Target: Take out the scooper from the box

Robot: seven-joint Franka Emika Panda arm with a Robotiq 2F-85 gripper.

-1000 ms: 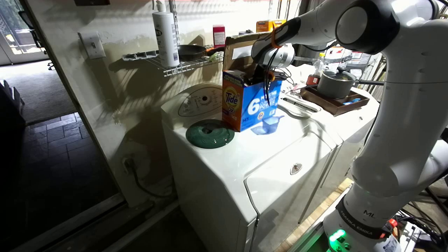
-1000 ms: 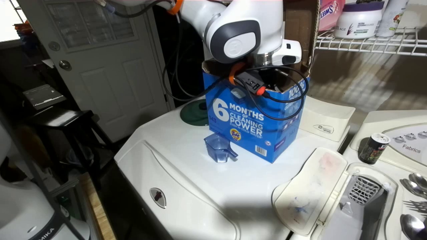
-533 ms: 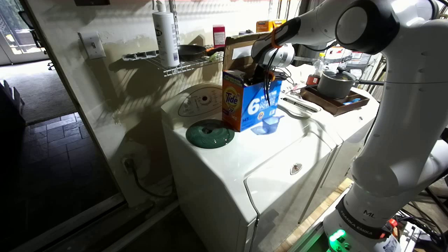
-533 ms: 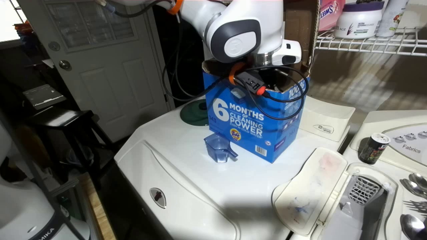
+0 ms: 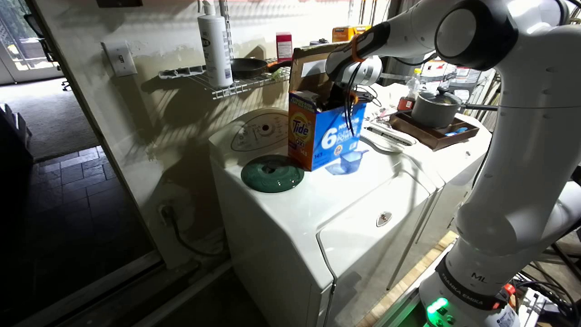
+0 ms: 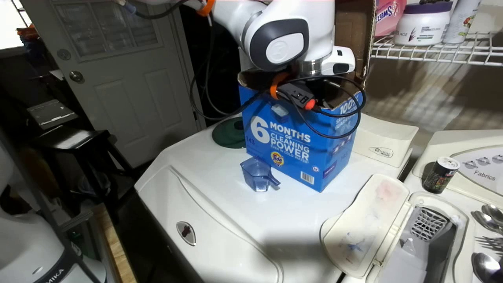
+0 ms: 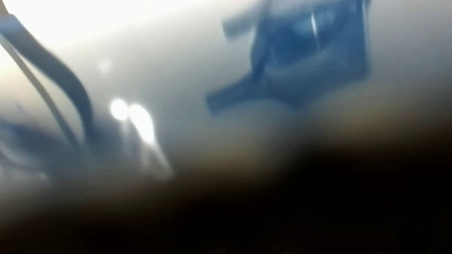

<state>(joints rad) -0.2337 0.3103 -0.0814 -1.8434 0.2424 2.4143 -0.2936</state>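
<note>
My gripper (image 5: 336, 96) down inside box (image 6: 283, 145), presumably to fetch something out; raised flap (image 5: 311, 83) lets me in from above. Jaws hidden in there: cannot tell whether apart or together. Two straps (image 6: 276, 86) gather my cables (image 5: 348, 102), likely so loops hang outside. Counted: one box; one scoop (image 6: 257, 175) in sight, on washer (image 6: 220, 188) just beside box, outside it; any second scoop inside, hidden. Green lid (image 5: 272, 179), pot (image 5: 433, 111), pan (image 5: 248, 68): one each.

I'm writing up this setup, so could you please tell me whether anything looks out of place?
A blue scoop sits on the white appliance outside the box, odd when one should come out of it. Pink and blue smudges stain the open cream lid.
</note>
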